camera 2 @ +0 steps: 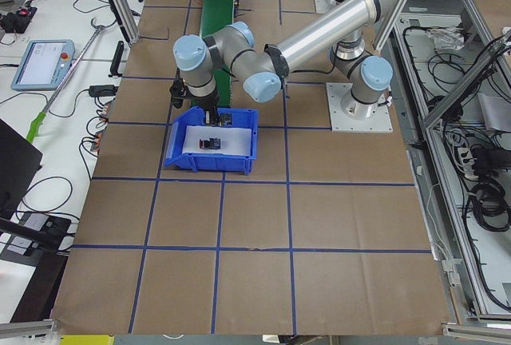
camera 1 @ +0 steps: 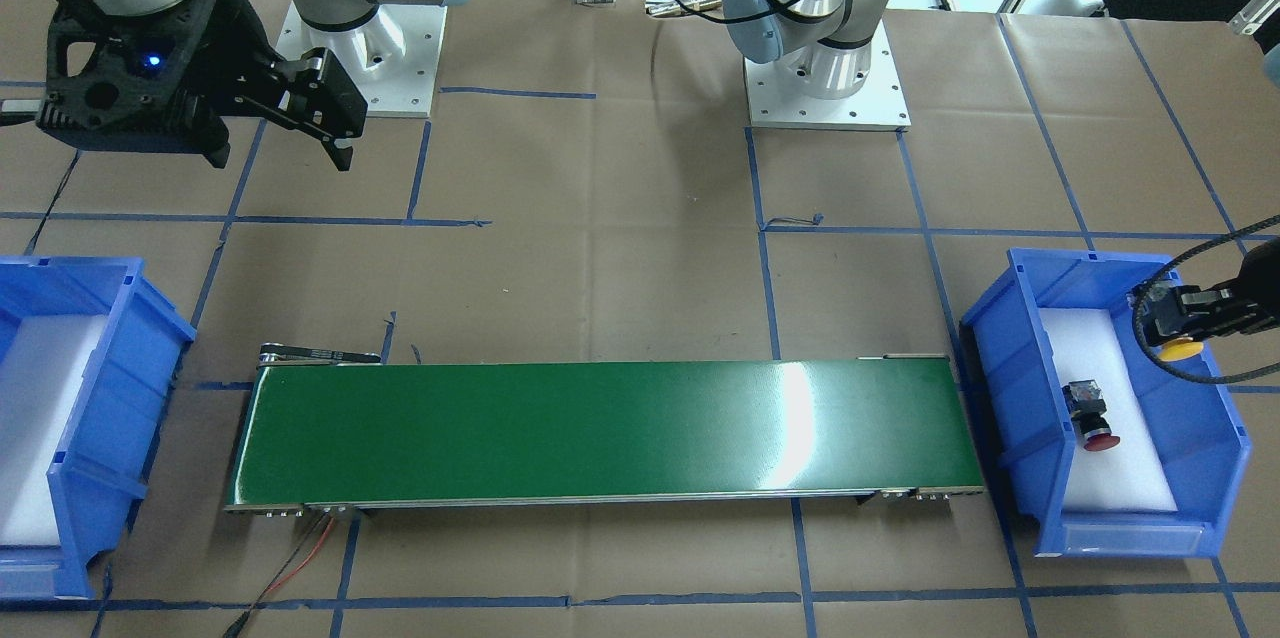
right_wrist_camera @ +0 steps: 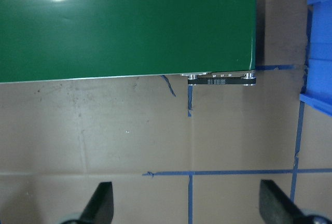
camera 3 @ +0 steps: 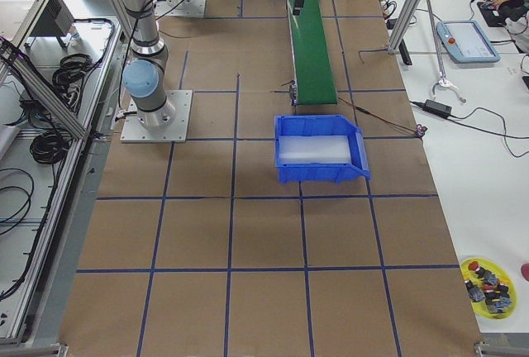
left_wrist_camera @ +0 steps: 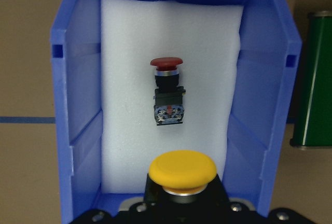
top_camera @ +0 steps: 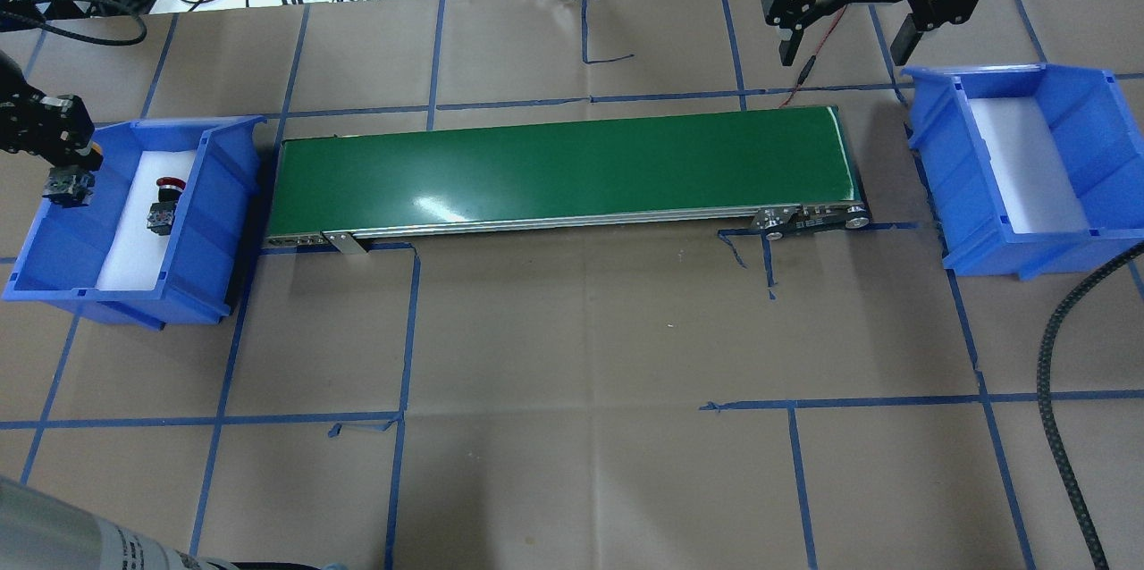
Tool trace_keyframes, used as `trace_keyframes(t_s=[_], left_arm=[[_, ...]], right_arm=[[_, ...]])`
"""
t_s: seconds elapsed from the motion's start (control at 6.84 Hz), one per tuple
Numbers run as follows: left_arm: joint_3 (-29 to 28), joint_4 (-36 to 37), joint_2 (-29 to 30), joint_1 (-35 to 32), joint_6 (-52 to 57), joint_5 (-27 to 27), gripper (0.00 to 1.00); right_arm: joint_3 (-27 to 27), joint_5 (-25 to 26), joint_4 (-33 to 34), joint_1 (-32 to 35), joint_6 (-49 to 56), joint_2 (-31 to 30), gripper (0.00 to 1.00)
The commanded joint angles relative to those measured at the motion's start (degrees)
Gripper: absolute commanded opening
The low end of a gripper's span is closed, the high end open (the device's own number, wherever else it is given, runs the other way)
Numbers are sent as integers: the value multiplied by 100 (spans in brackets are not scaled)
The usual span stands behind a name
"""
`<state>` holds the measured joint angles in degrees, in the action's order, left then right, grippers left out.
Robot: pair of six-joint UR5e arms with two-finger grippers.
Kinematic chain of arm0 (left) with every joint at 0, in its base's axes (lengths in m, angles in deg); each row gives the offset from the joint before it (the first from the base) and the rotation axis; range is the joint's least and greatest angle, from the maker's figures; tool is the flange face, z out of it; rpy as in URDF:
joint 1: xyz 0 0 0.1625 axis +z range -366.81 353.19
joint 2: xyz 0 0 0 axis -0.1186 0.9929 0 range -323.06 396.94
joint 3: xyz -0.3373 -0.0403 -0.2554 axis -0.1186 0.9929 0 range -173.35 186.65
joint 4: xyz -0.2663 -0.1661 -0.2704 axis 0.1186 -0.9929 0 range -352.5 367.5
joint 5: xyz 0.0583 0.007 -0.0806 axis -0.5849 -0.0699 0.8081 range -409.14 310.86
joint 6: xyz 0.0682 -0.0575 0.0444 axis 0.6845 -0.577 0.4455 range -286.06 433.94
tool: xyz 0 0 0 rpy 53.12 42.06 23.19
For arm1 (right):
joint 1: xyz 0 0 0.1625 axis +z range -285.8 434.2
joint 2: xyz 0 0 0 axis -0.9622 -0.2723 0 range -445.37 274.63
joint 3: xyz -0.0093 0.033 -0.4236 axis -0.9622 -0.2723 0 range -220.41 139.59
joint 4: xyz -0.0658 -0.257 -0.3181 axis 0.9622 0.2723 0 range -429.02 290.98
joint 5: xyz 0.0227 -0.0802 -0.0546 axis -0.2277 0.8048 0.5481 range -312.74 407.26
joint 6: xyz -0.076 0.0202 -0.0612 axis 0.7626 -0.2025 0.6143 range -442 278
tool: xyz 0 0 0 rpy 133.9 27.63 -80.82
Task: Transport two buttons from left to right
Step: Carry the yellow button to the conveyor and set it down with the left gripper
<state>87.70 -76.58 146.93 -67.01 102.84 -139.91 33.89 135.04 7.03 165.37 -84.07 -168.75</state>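
Note:
My left gripper [camera 1: 1178, 323] is shut on the yellow-capped button [left_wrist_camera: 181, 169] and holds it above the near end of the left blue bin [top_camera: 214, 195]. The yellow cap also shows in the front view [camera 1: 1181, 350]. The red-capped button [left_wrist_camera: 167, 92] lies on its side on the white foam in that bin; it also shows in the overhead view [top_camera: 164, 204] and the front view [camera 1: 1090, 413]. My right gripper [top_camera: 845, 47] is open and empty, high over the table beside the conveyor near its right end, and apart from both buttons.
A green conveyor belt [top_camera: 554, 168] runs between the left bin and the right blue bin [top_camera: 1072, 105], which holds only white foam. A black cable [top_camera: 1064, 356] crosses the table at front right. Brown paper with blue tape lines covers the table.

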Motion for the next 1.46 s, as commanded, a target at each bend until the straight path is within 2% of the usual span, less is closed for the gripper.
trace_keyframes(t_s=[0.0, 0.15, 0.29, 0.58, 0.88, 1.32], left_arm=[[-98, -20, -40, -981, -1169, -2, 0], [-98, 15, -66, -1412, -1524, -19, 0], [-81, 67, 21, -1790, -1884, -2, 0], [102, 382, 205, -2345, -2414, 24, 0], [374, 1215, 635, -2462, -2398, 16, 0], [762, 1579, 637, -2453, -2363, 16, 0]], right_arm=[[784, -59, 84, 15, 119, -476, 100], [1232, -42, 398, -2, 128, -678, 100], [1280, 28, 680, -28, 224, -802, 100], [1254, 37, 700, -37, 488, -925, 100], [1272, 29, 691, -46, 488, -953, 100], [1315, 37, 665, -37, 480, -961, 100]])
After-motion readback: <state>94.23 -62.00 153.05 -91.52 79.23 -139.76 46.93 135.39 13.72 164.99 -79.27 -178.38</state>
